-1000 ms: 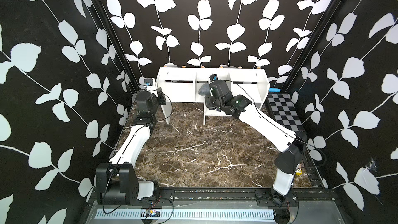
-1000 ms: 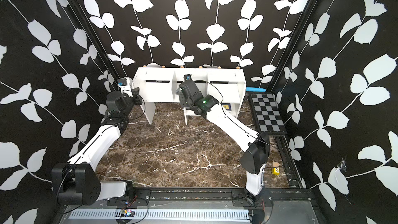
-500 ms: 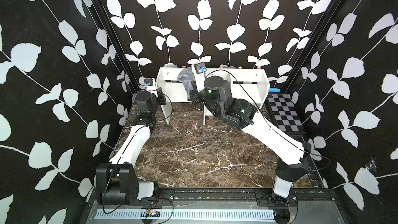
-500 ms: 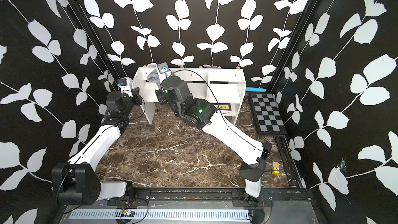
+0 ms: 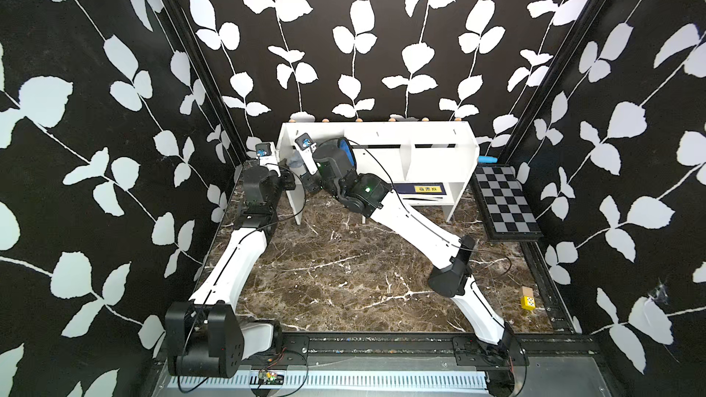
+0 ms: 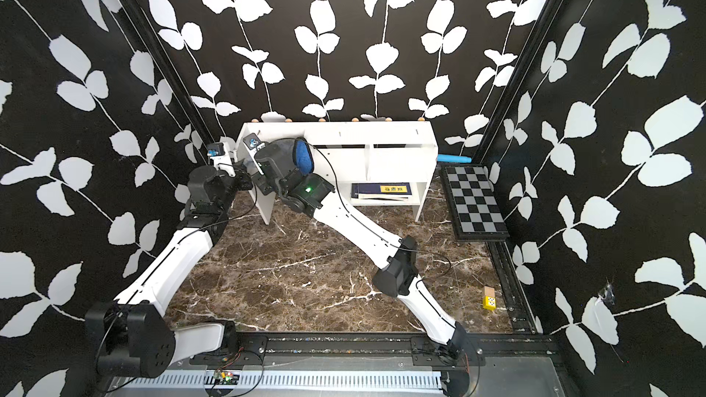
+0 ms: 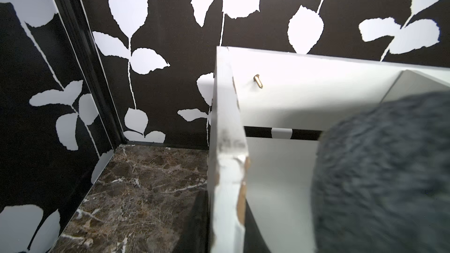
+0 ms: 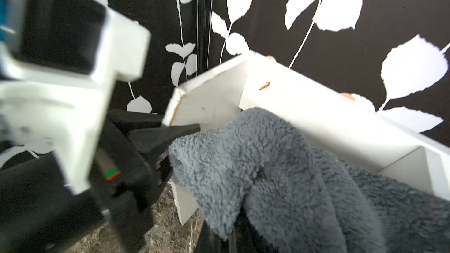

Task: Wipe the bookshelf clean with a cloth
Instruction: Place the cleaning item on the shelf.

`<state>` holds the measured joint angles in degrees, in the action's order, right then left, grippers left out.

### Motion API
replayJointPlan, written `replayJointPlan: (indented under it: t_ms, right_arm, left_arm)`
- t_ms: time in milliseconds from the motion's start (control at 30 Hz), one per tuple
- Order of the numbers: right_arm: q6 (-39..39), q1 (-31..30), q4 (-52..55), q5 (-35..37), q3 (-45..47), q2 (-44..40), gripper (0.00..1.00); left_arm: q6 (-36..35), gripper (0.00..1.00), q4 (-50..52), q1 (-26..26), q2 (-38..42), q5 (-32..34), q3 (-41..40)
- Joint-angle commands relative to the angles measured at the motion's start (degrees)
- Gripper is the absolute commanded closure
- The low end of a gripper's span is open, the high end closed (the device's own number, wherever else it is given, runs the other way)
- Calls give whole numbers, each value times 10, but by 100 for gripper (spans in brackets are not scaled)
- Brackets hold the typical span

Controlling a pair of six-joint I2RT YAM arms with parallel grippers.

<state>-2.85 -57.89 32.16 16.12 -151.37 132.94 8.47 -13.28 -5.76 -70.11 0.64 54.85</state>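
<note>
Clearly, the bookshelf stands directly ahead of the left gripper, which clamps its end panel's front edge. The cloth, grey and blue, hangs bunched from the closed right gripper, just inside that panel.

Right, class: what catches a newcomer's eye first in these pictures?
White leaves on black wallpaper cover the walls. At the back, the right arm holds a fluffy grey-and-blue cloth at the left end of the white bookshelf. A checkered board lies by the right wall.
</note>
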Motion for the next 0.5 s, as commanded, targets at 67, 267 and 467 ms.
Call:
replayJointPlan:
  t_ms: [67, 267, 467]
  right_arm:
    - [-28, 18, 3, 7, 0, 2, 100]
    - [-54, 28, 15, -14, 16, 20, 84]
    - [-66, 25, 54, -65, -23, 50, 54]
  left_arm:
    - [123, 100, 34, -7, 64, -4, -8]
    - [122, 100, 39, -7, 60, 0, -13]
    - [126, 100, 38, -7, 52, -11, -10]
